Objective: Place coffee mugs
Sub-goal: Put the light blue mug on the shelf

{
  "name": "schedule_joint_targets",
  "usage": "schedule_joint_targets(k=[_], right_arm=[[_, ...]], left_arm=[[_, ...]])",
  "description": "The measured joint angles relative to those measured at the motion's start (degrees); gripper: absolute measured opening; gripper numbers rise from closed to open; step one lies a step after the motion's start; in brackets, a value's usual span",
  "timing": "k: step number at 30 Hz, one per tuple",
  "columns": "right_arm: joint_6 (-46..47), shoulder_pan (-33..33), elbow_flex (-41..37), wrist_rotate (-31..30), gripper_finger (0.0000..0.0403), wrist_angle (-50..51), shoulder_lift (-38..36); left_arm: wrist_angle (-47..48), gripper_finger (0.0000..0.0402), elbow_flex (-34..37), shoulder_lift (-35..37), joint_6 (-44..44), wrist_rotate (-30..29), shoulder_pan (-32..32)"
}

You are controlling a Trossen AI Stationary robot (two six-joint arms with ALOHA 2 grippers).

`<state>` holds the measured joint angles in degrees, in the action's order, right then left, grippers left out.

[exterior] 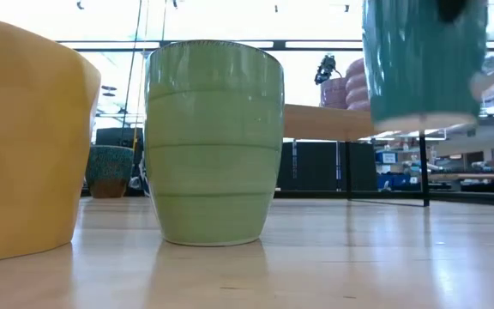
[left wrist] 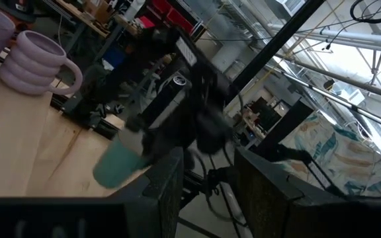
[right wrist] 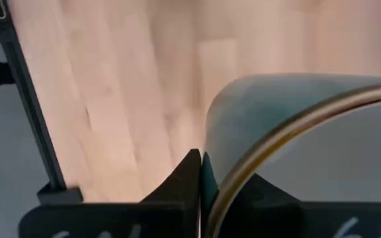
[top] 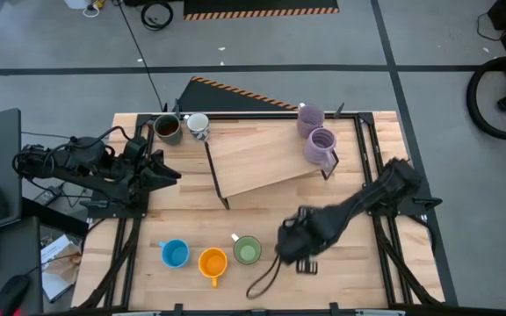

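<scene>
While your right gripper (right wrist: 200, 192) pinches the rim of a teal mug (exterior: 423, 60) — one finger inside, one outside, so it hangs upright — the mug is clear of the table, just beside the green mug (top: 248, 251). Your left gripper (left wrist: 207, 192) waits part-open, holding nothing, well away from the green mug.

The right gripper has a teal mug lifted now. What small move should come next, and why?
Probably carry it toward the raised wooden board, staying high. The right gripper is shut on the rim of the teal mug, which hangs clear of the table beside the green mug. Two lilac mugs already stand on the board.
</scene>
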<state>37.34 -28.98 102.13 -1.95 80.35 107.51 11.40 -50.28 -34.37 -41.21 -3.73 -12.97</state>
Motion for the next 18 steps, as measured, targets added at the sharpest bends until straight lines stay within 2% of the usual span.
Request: schedule_joint_targets(k=[8,14,18], right_arm=[[-3.7,8.8,0.3,-4.5,0.004,4.3,-8.4],[-9.3,13.8,7.3,-9.0,0.004,9.8,-7.5],[-15.1,16.3,11.4,-10.7,0.004,9.3,-5.2]], left_arm=[[0.0,0.0142,0.0,-0.1,-0.1,0.0,0.0],[0.0,0.0142,0.0,-0.2,-0.4,-1.4,0.0],[0.0,0.0142,0.0,-0.2,-0.5,-2.7,0.0]])
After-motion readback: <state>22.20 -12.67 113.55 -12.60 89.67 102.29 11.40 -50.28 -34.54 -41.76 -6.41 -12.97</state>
